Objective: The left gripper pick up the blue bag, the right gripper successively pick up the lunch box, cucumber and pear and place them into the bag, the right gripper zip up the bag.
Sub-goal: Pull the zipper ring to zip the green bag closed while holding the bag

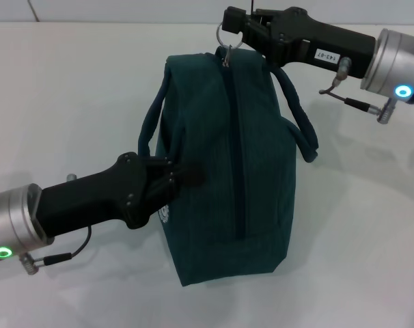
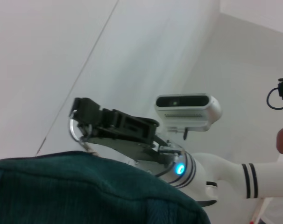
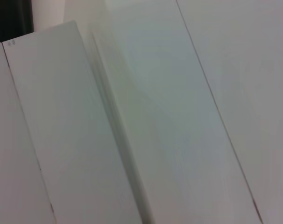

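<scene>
While the blue bag (image 1: 227,171) stands on the white tabletop (image 1: 70,89), both arms are on it. It is a boxy dark teal fabric bag with a faint ribbed weave, its zipper line running along the top from the near end to the far end and drawn closed along that whole length. Two loop handles of the same cloth hang off it, one draped down each side, and a small round white logo shows low on the side facing the left arm. At the far end of the zipper a silver ring pull (image 1: 229,42) stands up, and the right pincer (image 1: 233,20), on the arm with the white number label, is clamped on that ring; the left wrist view shows the same claw (image 2: 81,114) holding the ring above the bag's top edge (image 2: 76,186). From the near left, the left pincer (image 1: 171,171) presses into the bag's side, its fingers pinched on the fabric beside the handle. Only pale blank surfaces fill the right wrist view.
</scene>
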Controlling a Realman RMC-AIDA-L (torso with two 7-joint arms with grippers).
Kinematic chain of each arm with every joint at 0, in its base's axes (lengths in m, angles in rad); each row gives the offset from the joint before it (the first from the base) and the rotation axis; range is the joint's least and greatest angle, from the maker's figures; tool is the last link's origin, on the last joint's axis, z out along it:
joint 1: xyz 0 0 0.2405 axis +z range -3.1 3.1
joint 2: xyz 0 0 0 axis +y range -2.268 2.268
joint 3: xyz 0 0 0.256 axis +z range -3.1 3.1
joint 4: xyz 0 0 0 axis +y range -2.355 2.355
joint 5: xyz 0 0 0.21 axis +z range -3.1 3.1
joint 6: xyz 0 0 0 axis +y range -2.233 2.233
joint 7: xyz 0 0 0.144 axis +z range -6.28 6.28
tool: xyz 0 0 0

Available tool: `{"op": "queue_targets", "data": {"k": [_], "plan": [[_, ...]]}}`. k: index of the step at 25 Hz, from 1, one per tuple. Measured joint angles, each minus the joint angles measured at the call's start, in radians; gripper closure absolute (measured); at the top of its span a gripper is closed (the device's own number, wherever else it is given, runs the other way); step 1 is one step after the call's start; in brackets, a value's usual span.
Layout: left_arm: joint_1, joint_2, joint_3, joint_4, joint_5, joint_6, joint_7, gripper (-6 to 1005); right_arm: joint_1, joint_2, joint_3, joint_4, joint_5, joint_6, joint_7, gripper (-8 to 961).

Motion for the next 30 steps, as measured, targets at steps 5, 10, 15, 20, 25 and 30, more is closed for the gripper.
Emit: {"op": "queue_targets", "data": {"k": [5,10,15,20,25,30], "plan": [[0.003,0.001,-0.001,-0.012,0.004,0.016,0.006,902,0.022,0.002,0.000,0.018,0.000,0.047,-0.007,937],[0.020,0.003,-0.010,-0.014,-0.001,0.024,0.025,897,0.042,0.005,0.000,0.047,0.000,0.107,-0.017,937],[0.043,0.004,-0.037,-0.014,-0.004,0.025,0.059,892,0.040,0.007,-0.002,0.048,0.000,0.161,-0.023,937],[0.056,0.003,-0.093,-0.025,-0.005,0.021,0.088,886,0.024,0.007,0.000,0.043,0.000,0.176,-0.023,937],[0.066,0.004,-0.162,-0.040,-0.001,0.006,0.104,881,-0.003,0.007,-0.001,0.025,0.016,0.198,-0.036,937],[0.070,0.003,-0.185,-0.047,-0.002,-0.043,0.124,876,-0.121,0.007,-0.022,-0.125,0.026,0.235,-0.048,937]]}}
